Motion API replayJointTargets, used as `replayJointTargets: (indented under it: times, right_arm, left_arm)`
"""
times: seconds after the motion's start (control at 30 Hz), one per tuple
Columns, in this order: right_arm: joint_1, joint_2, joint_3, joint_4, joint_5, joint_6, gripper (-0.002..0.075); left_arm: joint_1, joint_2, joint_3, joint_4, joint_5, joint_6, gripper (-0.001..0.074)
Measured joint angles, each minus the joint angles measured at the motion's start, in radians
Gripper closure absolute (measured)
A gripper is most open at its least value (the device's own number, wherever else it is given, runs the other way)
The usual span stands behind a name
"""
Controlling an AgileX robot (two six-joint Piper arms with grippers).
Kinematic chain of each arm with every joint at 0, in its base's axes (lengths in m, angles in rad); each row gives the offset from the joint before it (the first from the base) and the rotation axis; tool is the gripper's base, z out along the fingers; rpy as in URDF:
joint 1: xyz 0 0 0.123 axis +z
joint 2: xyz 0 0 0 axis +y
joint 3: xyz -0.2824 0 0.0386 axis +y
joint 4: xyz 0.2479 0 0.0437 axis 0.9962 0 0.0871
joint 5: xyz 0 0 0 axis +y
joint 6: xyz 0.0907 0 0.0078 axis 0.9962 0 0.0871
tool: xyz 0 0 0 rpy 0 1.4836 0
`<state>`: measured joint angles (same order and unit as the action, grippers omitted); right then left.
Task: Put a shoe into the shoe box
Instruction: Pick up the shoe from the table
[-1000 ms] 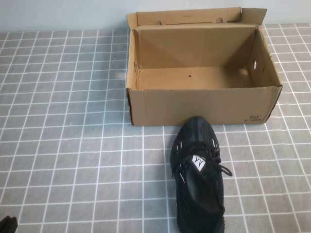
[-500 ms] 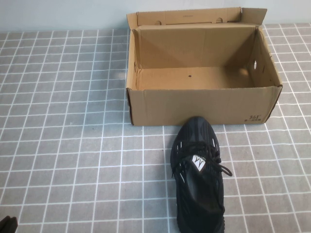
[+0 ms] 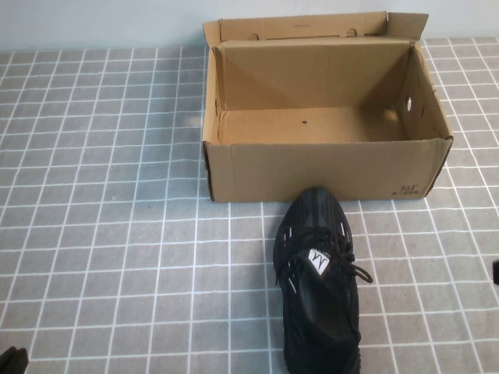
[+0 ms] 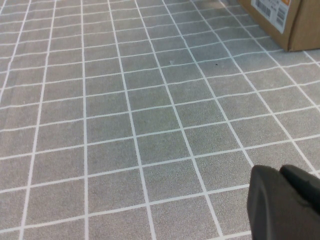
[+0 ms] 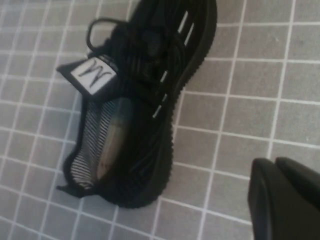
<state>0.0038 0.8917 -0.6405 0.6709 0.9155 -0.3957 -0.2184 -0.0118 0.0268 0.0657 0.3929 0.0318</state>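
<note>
Now the soft, light shoe [image 3: 318, 280] lies untouched; grab its heel rim. Left end effector [image 4: 287, 202] and right end effector [image 5: 285, 200] are pressed together, empty.

Change noted, high view: a small dark shape has come into sight at the right edge of the picture, level with the middle of the shoe [image 3: 318, 279] and well apart from it, over the tiled worktop [image 3: 109, 234]. It was not there in either earlier picture. Probably part of the right hand [image 5: 286, 199] or its arm; too little shows in the high view to be sure. In the right wrist view that hand hangs closed over the worktop, just beside the shoe's striped flank and not touching it.
</note>
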Motion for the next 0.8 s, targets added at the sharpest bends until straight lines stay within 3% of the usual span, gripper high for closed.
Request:
replayJointTargets:
  times: [0.2, 0.6, 0.7, 0.8]
  right_arm:
    - [0.064, 0.231, -0.192, -0.062, 0.056, -0.012, 0.0742]
    - [0.678, 0.548, -0.57, -0.459, 0.17, 0.089, 0.0722]
    - [0.755, 0.588, -0.608, -0.519, 0.16, 0.089, 0.0649]
    - [0.775, 0.627, -0.621, -0.545, 0.13, 0.089, 0.0498]
  left_arm:
    - [0.0, 0.0, 0.0, 0.0, 0.0, 0.0, 0.0735]
    - [0.0, 0.0, 0.0, 0.0, 0.0, 0.0, 0.0735]
    - [0.0, 0.0, 0.0, 0.0, 0.0, 0.0, 0.0735]
    - [0.0, 0.0, 0.0, 0.0, 0.0, 0.0, 0.0735]
